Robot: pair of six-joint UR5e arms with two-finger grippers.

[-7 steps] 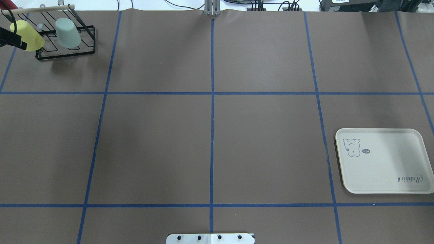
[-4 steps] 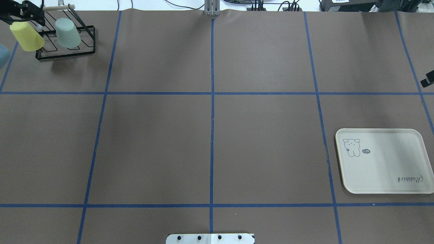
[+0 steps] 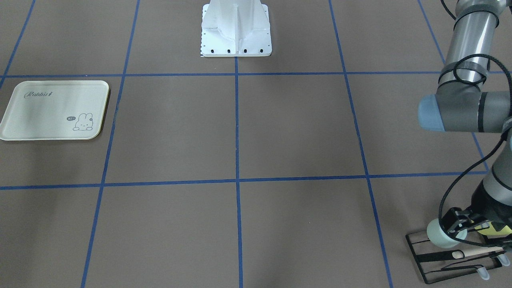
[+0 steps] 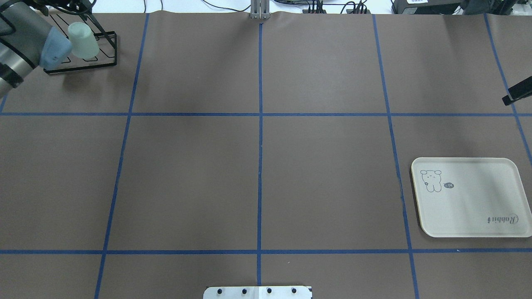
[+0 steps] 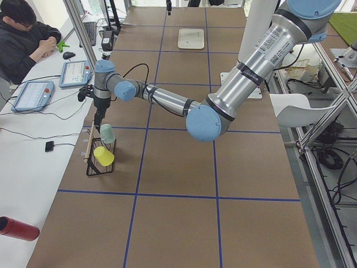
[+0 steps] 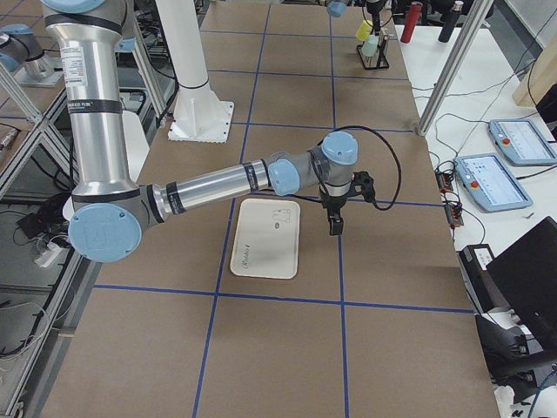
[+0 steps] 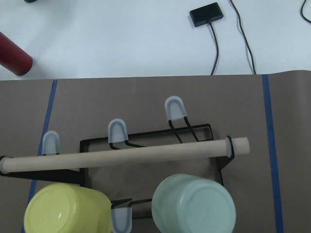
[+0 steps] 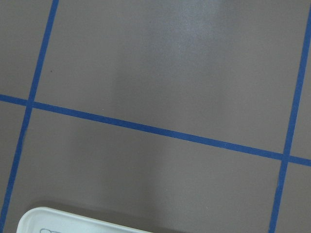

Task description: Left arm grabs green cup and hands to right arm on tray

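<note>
Where the tray [image 4: 469, 207] reads "Rabbit", right hand [image 4: 508, 99] nearby — left hand [image 3: 456, 226] by green cup [image 3: 436, 237] — grips open and empty.

Left arm [image 5: 167, 100] reached across the table. Left gripper [image 5: 99, 119] pointed down, just above the green cup [image 5: 107, 133] on the black rack [image 5: 96, 171]. Yellow cup [image 5: 104, 156] sat beside it. Tray [image 5: 191, 38] was at the far end. Person [image 5: 22, 34] sat at the side desk.

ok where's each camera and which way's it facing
Front: across table, facing base; left arm at right.
Overhead: behind base, looking down; left arm upper left.
Left side: table end; left arm near.
Right side: other end; right arm near.
Left wrist: down, rack, green cup.
Right wrist: down, tray corner.
Front and overhead share the tray.
</note>
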